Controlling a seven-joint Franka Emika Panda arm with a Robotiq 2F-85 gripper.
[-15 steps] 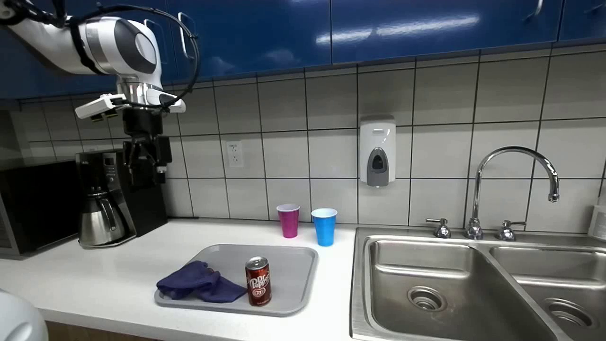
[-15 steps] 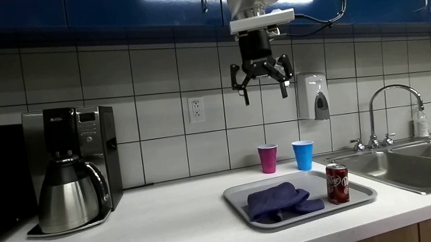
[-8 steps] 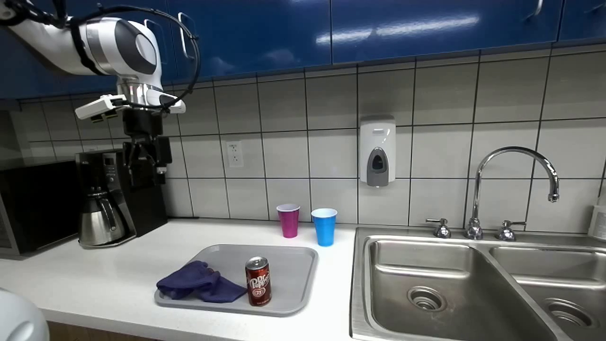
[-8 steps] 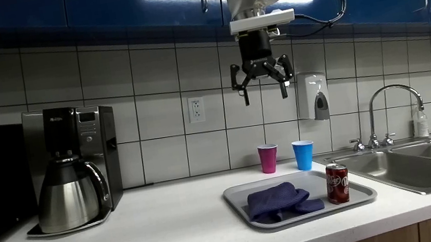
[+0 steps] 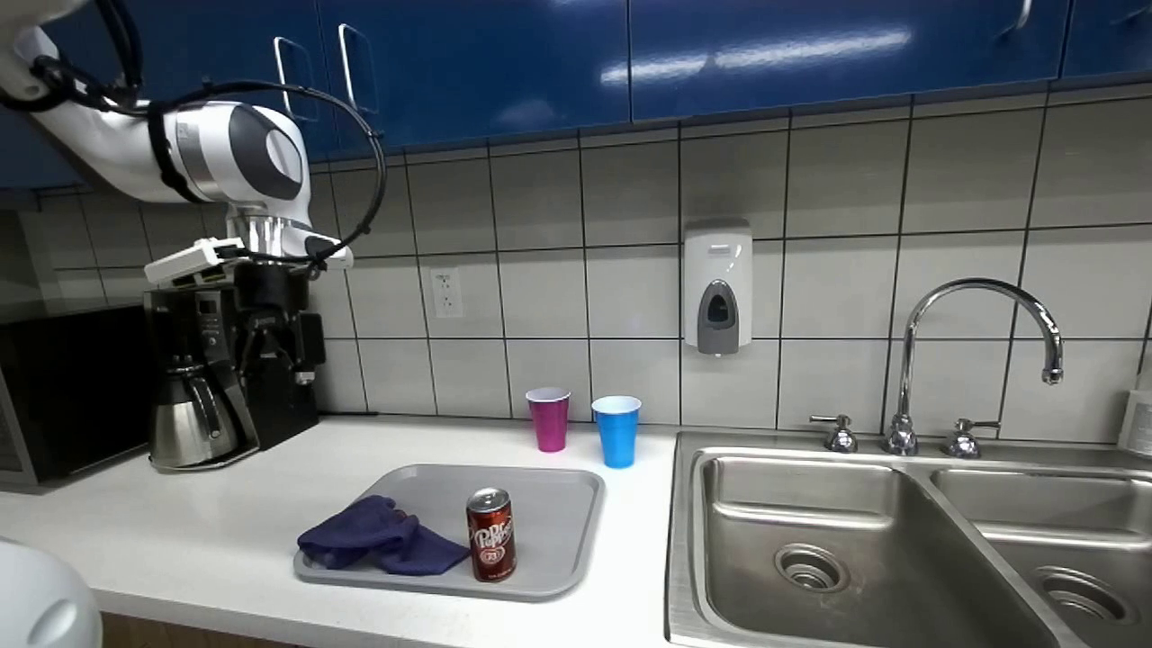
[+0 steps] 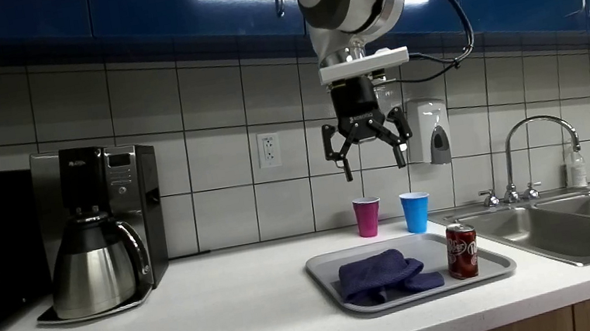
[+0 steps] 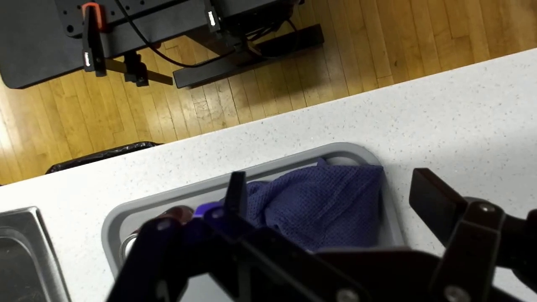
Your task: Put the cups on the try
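Observation:
A purple cup (image 5: 550,421) and a blue cup (image 5: 617,434) stand upright on the white counter behind the tray, near the tiled wall. The purple cup (image 6: 367,218) and the blue cup (image 6: 415,212) also show in an exterior view; neither shows in the wrist view. The grey tray (image 5: 549,513) lies flat on the counter, and its rim shows in the wrist view (image 7: 201,184). My gripper (image 6: 375,170) points down, open and empty, well above the counter. In the wrist view the fingers stand wide apart, with the tray's cloth-covered corner between and below them.
On the tray are a crumpled dark blue cloth (image 5: 382,540) and a red soda can (image 5: 491,535). A coffee maker (image 6: 100,243) stands on the counter. The steel sink (image 5: 810,531) lies beside the tray. A soap dispenser (image 5: 718,288) and blue cabinets (image 5: 486,63) are on the wall.
My gripper has moved down between half a second ago and now, still open, and tilts slightly. The cups, tray, can and cloth have not moved.

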